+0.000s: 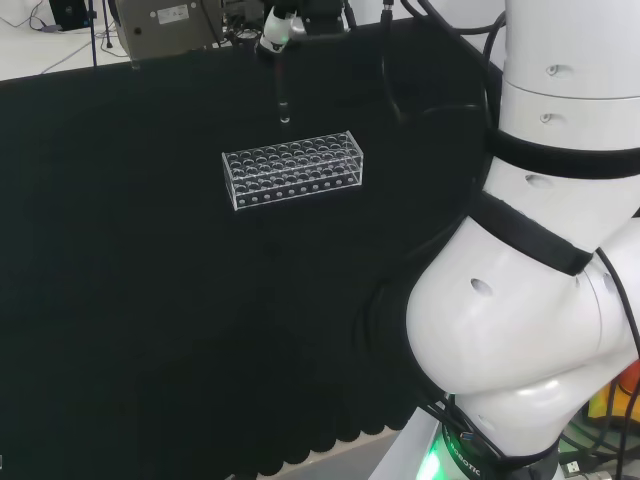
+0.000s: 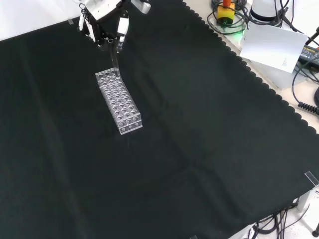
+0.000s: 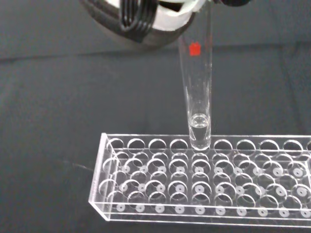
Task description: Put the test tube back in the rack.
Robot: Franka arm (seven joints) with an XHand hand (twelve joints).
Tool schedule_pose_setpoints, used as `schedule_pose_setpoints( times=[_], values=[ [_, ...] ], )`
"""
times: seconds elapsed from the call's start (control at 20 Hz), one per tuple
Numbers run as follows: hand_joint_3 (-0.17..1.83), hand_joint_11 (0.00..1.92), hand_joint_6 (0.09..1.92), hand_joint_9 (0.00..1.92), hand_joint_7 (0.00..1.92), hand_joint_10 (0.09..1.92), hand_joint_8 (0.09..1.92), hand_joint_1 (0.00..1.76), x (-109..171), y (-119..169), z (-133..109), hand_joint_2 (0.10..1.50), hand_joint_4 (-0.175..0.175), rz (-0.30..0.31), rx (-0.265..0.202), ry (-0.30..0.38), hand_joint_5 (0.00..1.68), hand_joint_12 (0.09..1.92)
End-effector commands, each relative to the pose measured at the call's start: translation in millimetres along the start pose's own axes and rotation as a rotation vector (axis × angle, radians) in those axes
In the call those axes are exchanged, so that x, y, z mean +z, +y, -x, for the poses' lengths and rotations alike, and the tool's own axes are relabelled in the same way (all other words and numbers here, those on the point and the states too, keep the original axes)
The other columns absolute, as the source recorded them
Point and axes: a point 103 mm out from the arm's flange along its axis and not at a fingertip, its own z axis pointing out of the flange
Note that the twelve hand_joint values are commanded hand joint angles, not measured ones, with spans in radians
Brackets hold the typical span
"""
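Note:
A clear plastic rack (image 1: 293, 168) with rows of round holes lies on the black cloth, also seen as the rack (image 2: 118, 101) in the front view and the rack (image 3: 204, 177) up close. The black and white hand (image 2: 103, 21) hangs above the rack's far end in the front view, shut on a clear test tube (image 2: 115, 56). The tube (image 3: 197, 87) stands upright, a red mark near its top. Its rounded bottom hangs above a hole in the rack's edge row. In the head view the hand (image 1: 283, 22) is at the top, the tube (image 1: 284, 95) just behind the rack.
Black cloth (image 2: 199, 149) covers the bench around the rack. Past its scalloped edge in the front view lie a white sheet (image 2: 271, 45), cables and a yellow device (image 2: 227, 11). The arm's white links (image 1: 540, 250) stand at the head view's right.

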Motion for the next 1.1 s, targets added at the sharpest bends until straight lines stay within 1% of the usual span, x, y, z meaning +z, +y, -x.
schedule_pose_setpoints(
  times=[0.05,0.5,0.65,0.85,1.1],
  values=[
    [0.0,0.75,0.51,1.32,1.81,0.49,0.33,1.42,11,2,7,0.97,-0.175,-0.016,0.008,0.008,1.23,1.23],
    [0.0,0.75,0.51,1.31,1.81,0.5,0.33,1.42,22,2,8,0.97,-0.175,-0.015,0.012,0.04,1.22,1.23],
    [0.0,0.75,0.51,1.31,1.81,0.5,0.33,1.42,31,2,7,0.97,-0.175,-0.016,0.013,0.044,1.22,1.23],
    [0.0,0.75,0.51,1.31,1.81,0.5,0.33,1.42,33,2,7,0.97,-0.175,-0.02,0.013,0.05,1.22,1.23],
    [0.0,0.75,0.51,1.31,1.8,0.5,0.33,1.42,47,4,6,0.97,-0.175,-0.025,0.011,0.054,1.22,1.23]
  ],
)
